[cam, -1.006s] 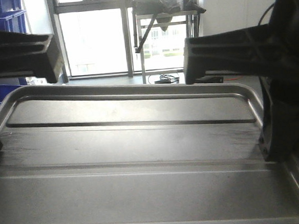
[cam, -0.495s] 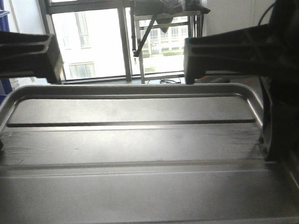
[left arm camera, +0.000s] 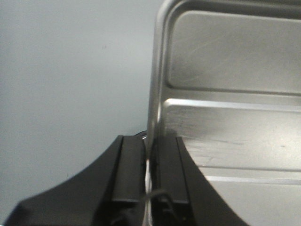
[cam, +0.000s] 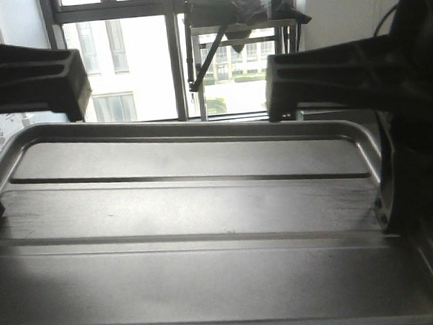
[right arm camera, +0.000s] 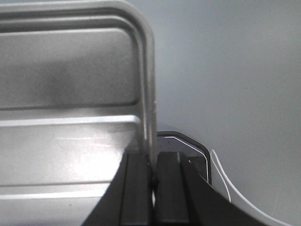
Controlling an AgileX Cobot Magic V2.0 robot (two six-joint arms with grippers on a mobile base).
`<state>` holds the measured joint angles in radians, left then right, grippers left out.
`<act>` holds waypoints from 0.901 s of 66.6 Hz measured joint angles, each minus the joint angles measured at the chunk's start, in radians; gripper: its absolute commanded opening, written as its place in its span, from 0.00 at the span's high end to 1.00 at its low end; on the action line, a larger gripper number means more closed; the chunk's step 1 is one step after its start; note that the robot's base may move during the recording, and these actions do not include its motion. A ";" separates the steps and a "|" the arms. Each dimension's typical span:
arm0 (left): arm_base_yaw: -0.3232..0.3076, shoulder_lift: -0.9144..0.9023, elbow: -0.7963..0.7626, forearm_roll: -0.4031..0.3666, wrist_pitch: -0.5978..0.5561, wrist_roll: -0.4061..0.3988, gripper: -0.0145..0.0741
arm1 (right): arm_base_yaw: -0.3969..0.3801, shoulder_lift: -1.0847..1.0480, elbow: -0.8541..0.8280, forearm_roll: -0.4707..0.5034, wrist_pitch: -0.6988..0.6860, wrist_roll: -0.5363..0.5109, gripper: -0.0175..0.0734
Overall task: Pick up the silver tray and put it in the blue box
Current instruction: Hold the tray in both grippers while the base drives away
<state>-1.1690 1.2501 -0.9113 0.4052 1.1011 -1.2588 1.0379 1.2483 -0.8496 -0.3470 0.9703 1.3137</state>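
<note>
Window backdrop slid leftward, silver tray seemingly aloft, left gripper and right gripper clamped on its rims

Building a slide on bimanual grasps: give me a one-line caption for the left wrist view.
Left gripper clamped on the rim of the silver tray, one finger each side, grey surface beyond.

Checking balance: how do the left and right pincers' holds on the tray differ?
The left pincer clamps the left rim of the silver tray, the right pincer its right rim. A white cable shows beside the right pincer, not the left. Both are shut on it.
</note>
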 measured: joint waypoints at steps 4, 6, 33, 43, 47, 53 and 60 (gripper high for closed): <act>0.000 0.000 0.000 0.000 0.000 0.000 0.85 | 0.000 0.000 0.000 0.000 0.000 0.000 0.73; 0.000 0.000 0.000 0.000 0.000 0.000 0.85 | 0.000 0.000 0.000 0.000 0.000 0.000 0.73; 0.000 0.000 0.000 0.001 0.000 -0.002 0.85 | 0.000 0.000 0.000 0.000 0.000 0.000 0.73; 0.000 0.000 0.000 0.001 0.000 -0.002 0.85 | 0.000 0.000 0.000 0.000 0.000 0.000 0.73; 0.000 0.000 0.000 0.001 0.000 -0.002 0.85 | 0.000 0.000 0.000 0.000 0.000 0.002 0.73; 0.000 0.000 0.000 0.001 0.000 -0.002 0.85 | 0.000 0.000 0.000 0.000 0.000 0.002 0.73; 0.000 0.000 0.000 0.001 0.000 -0.002 0.85 | 0.000 0.000 0.000 0.000 0.000 0.002 0.73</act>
<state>-1.1694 1.2501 -0.9113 0.4065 1.1011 -1.2604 1.0379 1.2483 -0.8496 -0.3470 0.9703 1.3152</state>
